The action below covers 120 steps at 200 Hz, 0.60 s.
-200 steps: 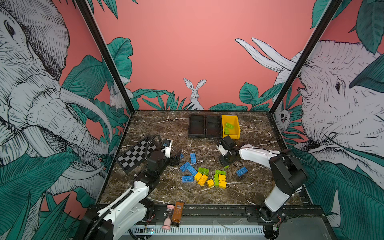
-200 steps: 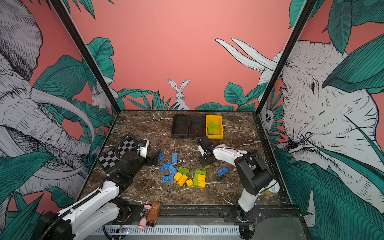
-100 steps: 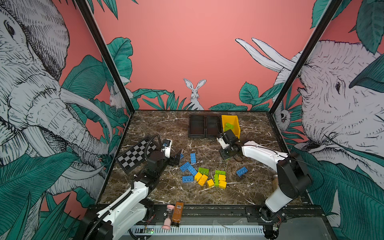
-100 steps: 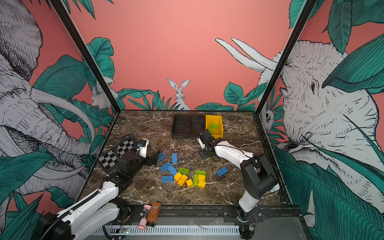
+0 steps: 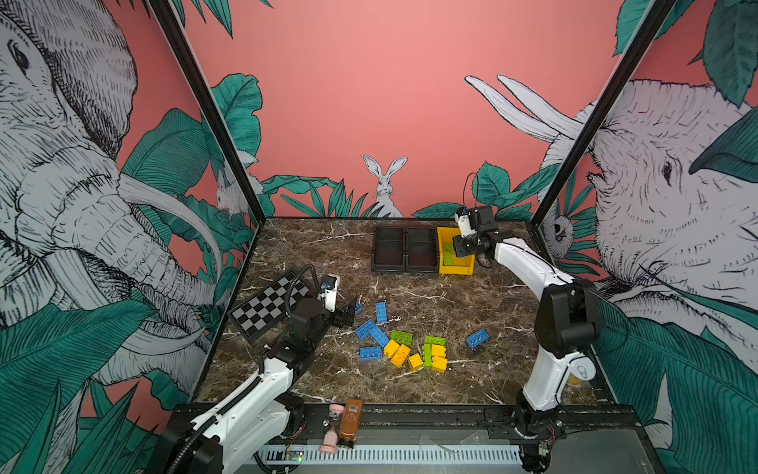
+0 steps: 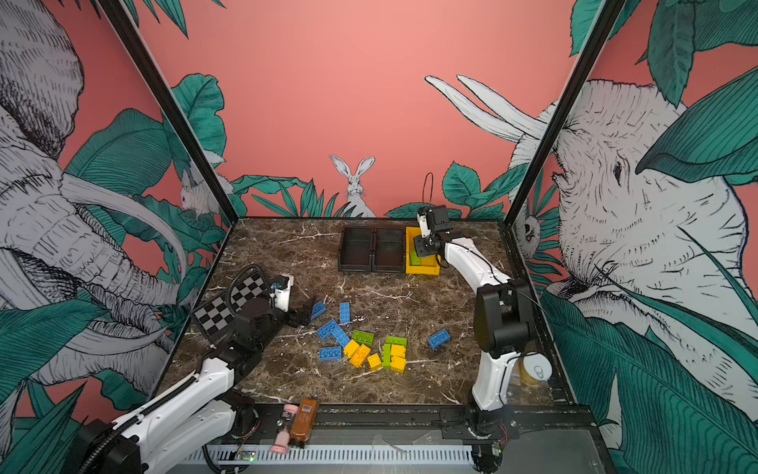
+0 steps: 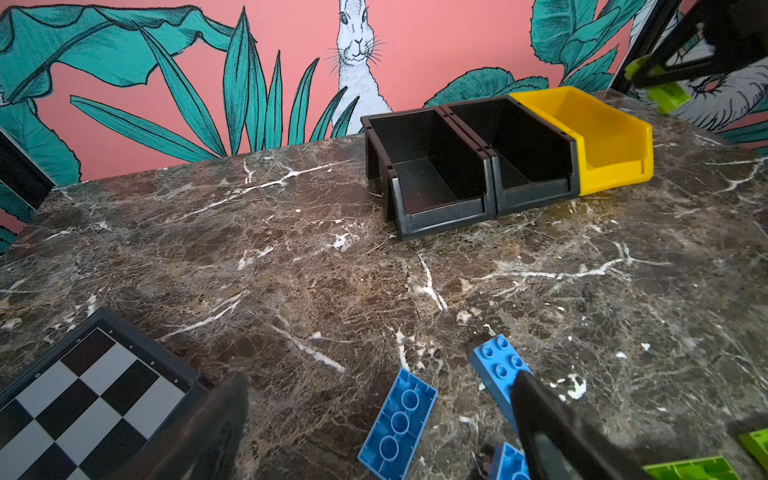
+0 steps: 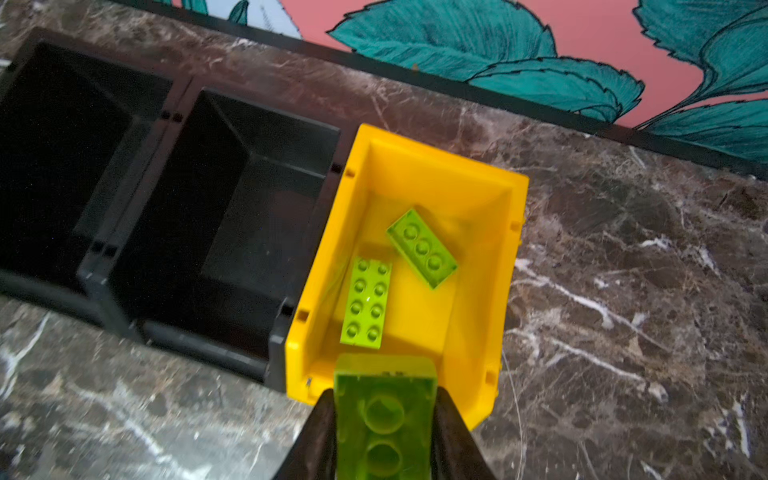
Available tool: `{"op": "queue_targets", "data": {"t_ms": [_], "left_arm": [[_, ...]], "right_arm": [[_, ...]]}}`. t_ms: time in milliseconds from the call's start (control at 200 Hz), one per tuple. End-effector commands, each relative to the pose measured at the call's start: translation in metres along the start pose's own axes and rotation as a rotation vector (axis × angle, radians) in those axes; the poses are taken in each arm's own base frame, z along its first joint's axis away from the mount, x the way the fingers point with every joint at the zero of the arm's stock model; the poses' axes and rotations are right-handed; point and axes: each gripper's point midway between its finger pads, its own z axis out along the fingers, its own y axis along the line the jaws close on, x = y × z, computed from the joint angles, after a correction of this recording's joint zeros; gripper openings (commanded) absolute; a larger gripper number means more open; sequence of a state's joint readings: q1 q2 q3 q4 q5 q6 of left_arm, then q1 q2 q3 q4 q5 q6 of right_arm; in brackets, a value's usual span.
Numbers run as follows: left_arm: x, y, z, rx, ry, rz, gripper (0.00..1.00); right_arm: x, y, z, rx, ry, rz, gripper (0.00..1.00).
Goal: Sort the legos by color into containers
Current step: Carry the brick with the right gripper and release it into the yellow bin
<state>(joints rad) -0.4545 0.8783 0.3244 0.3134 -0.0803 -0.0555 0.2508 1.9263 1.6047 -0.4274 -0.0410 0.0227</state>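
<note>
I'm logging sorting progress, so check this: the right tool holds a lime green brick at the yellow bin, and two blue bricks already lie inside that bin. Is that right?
Not quite. The two bricks inside the yellow bin are lime green, not blue, as the right wrist view shows. The rest stands: the right tool holds a lime green brick at that bin.

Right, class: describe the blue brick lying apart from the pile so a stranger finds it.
On the marble table, find the brick pile near the front. This blue brick lies alone on its right-arm side; the other blue ones cluster on the opposite side.
</note>
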Motion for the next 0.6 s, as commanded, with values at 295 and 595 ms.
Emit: {"op": "queue_targets", "data": {"t_ms": [295, 595], "left_arm": [[-0.002, 0.008, 0.000, -0.046, -0.002, -0.002, 0.99], [-0.003, 0.009, -0.002, -0.051, -0.014, -0.005, 0.99]], "right_arm": [[-0.019, -0.015, 0.061, 0.043, 0.037, 0.011, 0.32], [-0.024, -0.013, 0.048, 0.034, 0.026, 0.042, 0.61]]}}
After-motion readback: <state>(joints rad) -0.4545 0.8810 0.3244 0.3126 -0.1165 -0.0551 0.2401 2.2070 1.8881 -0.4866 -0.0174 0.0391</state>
